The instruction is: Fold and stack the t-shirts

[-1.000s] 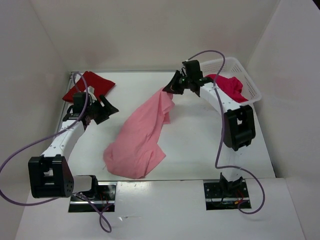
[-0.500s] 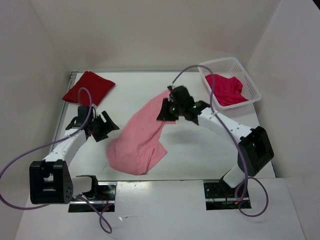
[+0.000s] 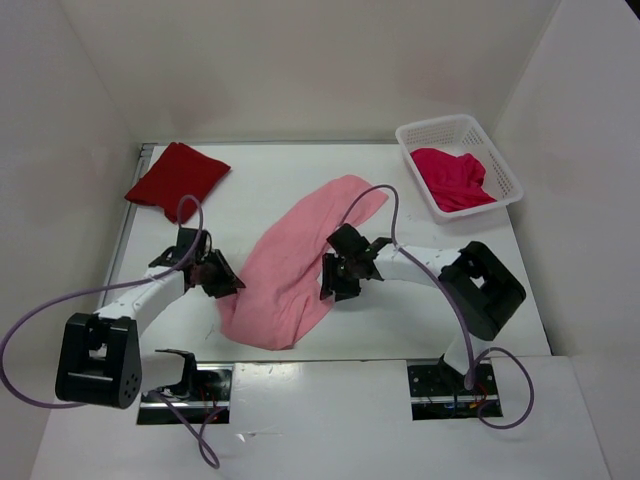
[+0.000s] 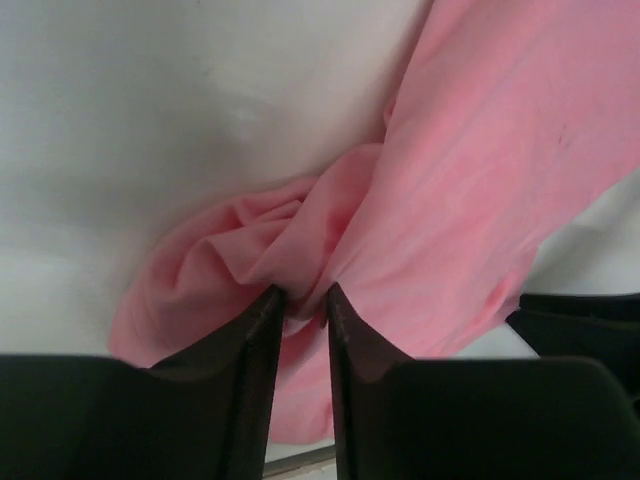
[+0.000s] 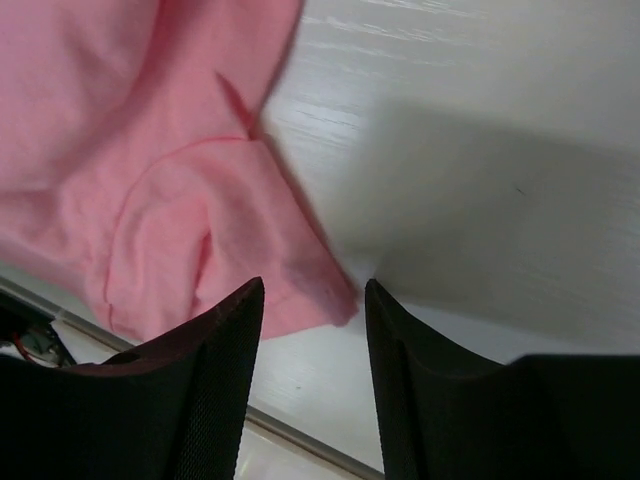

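Observation:
The light pink t-shirt (image 3: 300, 255) lies in a long diagonal strip across the middle of the table. My left gripper (image 3: 225, 285) is at its near left edge. In the left wrist view the left gripper (image 4: 303, 293) is shut on a bunched fold of the pink t-shirt (image 4: 470, 170). My right gripper (image 3: 333, 283) is low at the shirt's right edge. Seen from the right wrist, this gripper (image 5: 313, 285) stands open with a corner of the pink cloth (image 5: 290, 275) lying between its fingers. A dark red t-shirt (image 3: 178, 175) lies folded at the back left. A magenta-crimson t-shirt (image 3: 452, 178) sits crumpled in the basket.
The white lattice basket (image 3: 412, 140) stands at the back right corner. White walls close in the table on three sides. The table's near edge with the arm bases (image 3: 300, 365) runs just below the pink shirt.
My right gripper opened, let go of the pink shirt's far end and came down to its near right edge. The left gripper moved right to the shirt and closed on it.

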You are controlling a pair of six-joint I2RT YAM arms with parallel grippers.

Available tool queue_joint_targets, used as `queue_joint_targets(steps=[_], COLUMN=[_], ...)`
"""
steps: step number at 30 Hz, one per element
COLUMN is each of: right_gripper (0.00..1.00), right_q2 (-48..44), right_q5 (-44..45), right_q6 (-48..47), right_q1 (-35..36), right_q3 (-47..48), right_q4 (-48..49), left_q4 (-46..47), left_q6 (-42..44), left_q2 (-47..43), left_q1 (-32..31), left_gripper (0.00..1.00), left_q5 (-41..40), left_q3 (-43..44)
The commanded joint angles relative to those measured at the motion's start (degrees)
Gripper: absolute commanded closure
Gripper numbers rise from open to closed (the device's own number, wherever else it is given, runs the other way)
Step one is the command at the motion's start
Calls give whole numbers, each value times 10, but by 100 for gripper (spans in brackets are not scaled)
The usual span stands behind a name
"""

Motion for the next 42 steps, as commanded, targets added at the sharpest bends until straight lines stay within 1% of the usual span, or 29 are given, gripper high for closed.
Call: queue_joint_targets(steps=[1,4,5,6,8,9,10,11,12,13,15,16,18,19,20,21,22,23,24,26,27,30,31,32,34,35,37,38,42], right_gripper=[49,69,79,84,93,95,97,98,100,100,100,100,100,100,100,100,100,100,100,100,100,100,98,98,97,97,97,97,97], right_q2=[30,44,49,49,49,49,49,39,21,12,-7,-23,-28,-19,-9,2,28,43,56,90,99,106,106,82,48,11,-32,-42,-76], right_q5=[-3,-38,-46,-59,-68,-82,-90,-97,-108,-113,-119,-119,-126,-133,-140,-148,-161,-168,-187,-196,-201,-201,-201,-201,-183,-183,-218,-218,-164], right_q6=[11,11,11,11,11,11,11,11,11,17,17,17,12,6,6,0,0,0,0,6,6,43,53,63,90,114,136,136,106], right_q1=[8,24,31,46,63,70,82,88,88,93,93,93,93,87,80,80,74,65,59,33,21,-38,-57,-77,-142,-184,-221,-234,-253], right_q3=[1,-5,-5,-5,1,1,10,23,31,55,95,143,200,265,303,343,429,475,566,663,758,880,891,891,819,717,608,518,331], right_q4=[52,61,67,67,67,67,67,67,67,67,51,45,26,20,5,-3,-11,-18,-23,-36,-50,-56,-56,-49,-27,-8,44,51,57], left_q4=[61,93,109,109,109,109,109,109,93,69,46,40,40,40,40,46,52,57,64,64,64,64,64,71,71,61,36,31,37], left_q6=[-12,-17,-17,-17,-17,-17,-17,-9,-4,10,25,46,60,60,60,60,53,46,46,41,41,41,33,33,33,48,63,69,69], left_q2=[12,50,71,95,179,205,255,281,329,348,368,361,315,295,250,225,199,149,126,85,80,80,80,71,65,65,73,80,111], left_q1=[0,0,-5,-11,-30,-40,-50,-71,-78,-84,-89,-83,-52,-33,-11,37,61,86,128,158,168,173,173,173,173,173,173,173,173], left_gripper=[71,83,87,89,92,92,92,89,81,71,42,21,6,0,0,0,0,0,2,3,3,5,5,6,6,6,6,6,6], left_q5=[14,-3,-9,-9,-9,-9,-9,9,20,31,60,60,46,46,56,56,63,63,63,63,75,102,107,107,107,107,102,96,102], left_q3=[-6,58,84,151,230,312,352,394,437,515,559,569,552,538,523,483,460,438,397,360,348,318,309,298,285,285,315,325,331])
